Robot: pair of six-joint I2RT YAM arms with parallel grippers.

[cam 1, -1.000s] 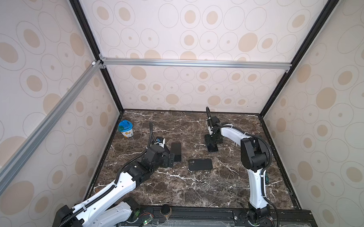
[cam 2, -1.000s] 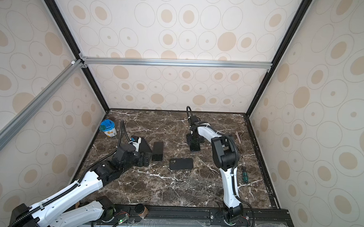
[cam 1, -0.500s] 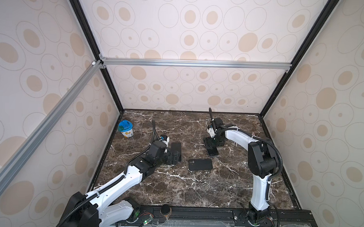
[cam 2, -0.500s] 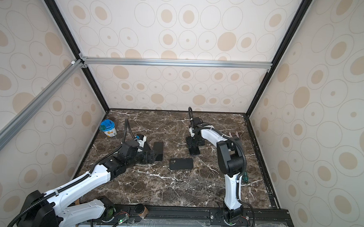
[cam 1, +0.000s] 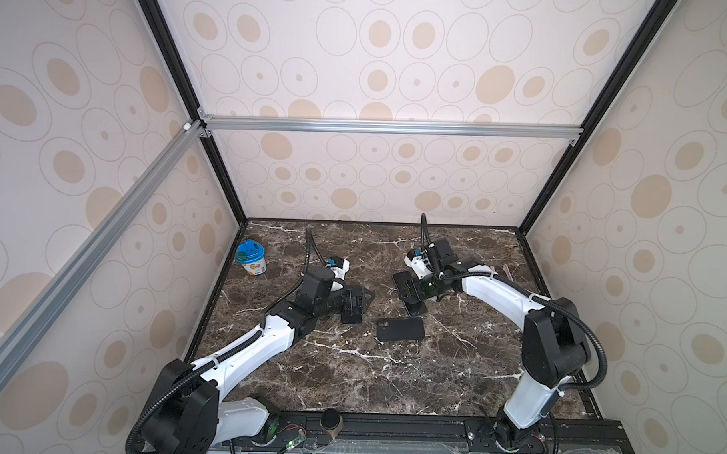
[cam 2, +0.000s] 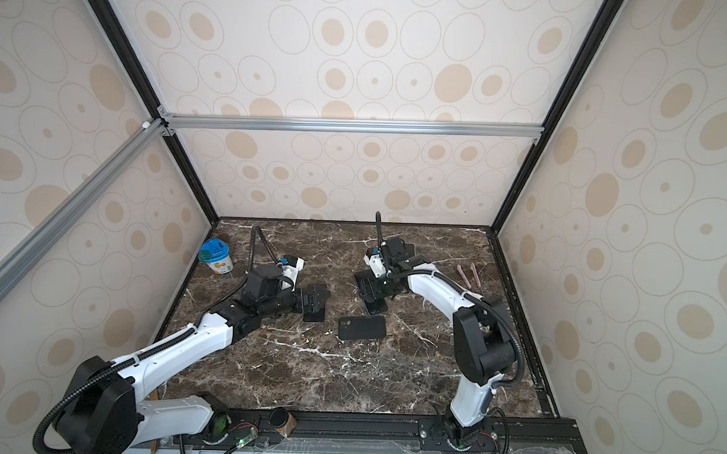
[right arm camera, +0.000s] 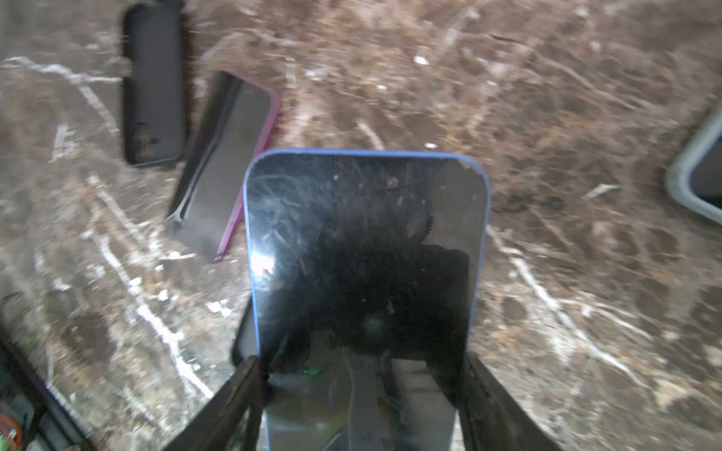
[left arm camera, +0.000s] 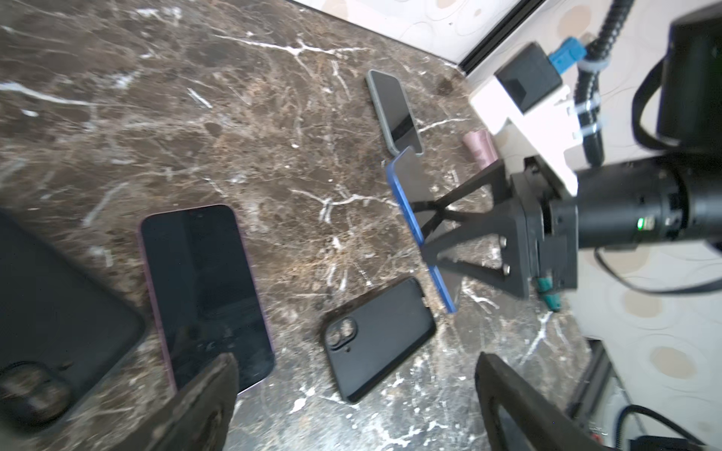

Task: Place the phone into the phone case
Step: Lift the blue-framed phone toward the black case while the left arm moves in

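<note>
Left wrist: perhaps three phones (left arm camera: 207, 293) (left arm camera: 410, 179) (left arm camera: 394, 109)

– How many phones?
– Three: a blue-rimmed flat glass phone (right arm camera: 363, 254), a pink-rimmed phone (left arm camera: 203, 289) and a grey-rimmed phone (left arm camera: 394, 111)
– And cases?
– Two matte black rubbery ones: the case beside the blue phone (left arm camera: 377, 337) and the case beside the pink phone (left arm camera: 50, 308)
– Anything else?
– One white round plastic tub with a blue lid (cam 1: 250, 258), at ten o'clock on the brown marble tabletop (cam 1: 348, 381), and two slim pinkish sticks (cam 2: 464, 276) at two o'clock
</note>
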